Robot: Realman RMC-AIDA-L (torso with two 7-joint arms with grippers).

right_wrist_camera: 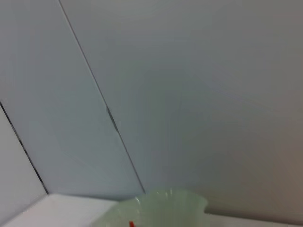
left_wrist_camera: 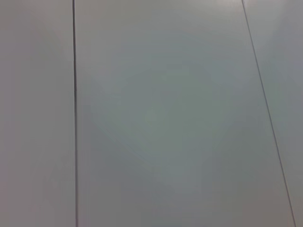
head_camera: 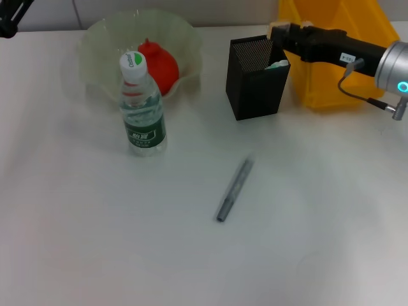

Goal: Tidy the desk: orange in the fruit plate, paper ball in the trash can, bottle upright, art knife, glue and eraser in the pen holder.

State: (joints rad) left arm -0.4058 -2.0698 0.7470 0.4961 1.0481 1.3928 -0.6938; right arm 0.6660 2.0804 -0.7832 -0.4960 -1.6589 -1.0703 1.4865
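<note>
The orange (head_camera: 160, 65) lies in the pale green fruit plate (head_camera: 102, 38) at the back left; the plate's rim also shows in the right wrist view (right_wrist_camera: 165, 205). The water bottle (head_camera: 141, 108) stands upright in front of the plate. The grey art knife (head_camera: 233, 190) lies flat on the table, mid-front. The black mesh pen holder (head_camera: 255, 89) stands at the back centre with a small white-green item (head_camera: 278, 64) at its right rim. My right gripper (head_camera: 278, 33) hovers just above the holder's right back corner. My left gripper (head_camera: 9, 19) is parked at the far back left corner. The paper ball is out of view.
The yellow trash can (head_camera: 325, 70) stands right behind the pen holder, under my right arm. The left wrist view shows only a grey panelled wall (left_wrist_camera: 165, 118). The white table (head_camera: 95, 242) stretches in front of the bottle and the knife.
</note>
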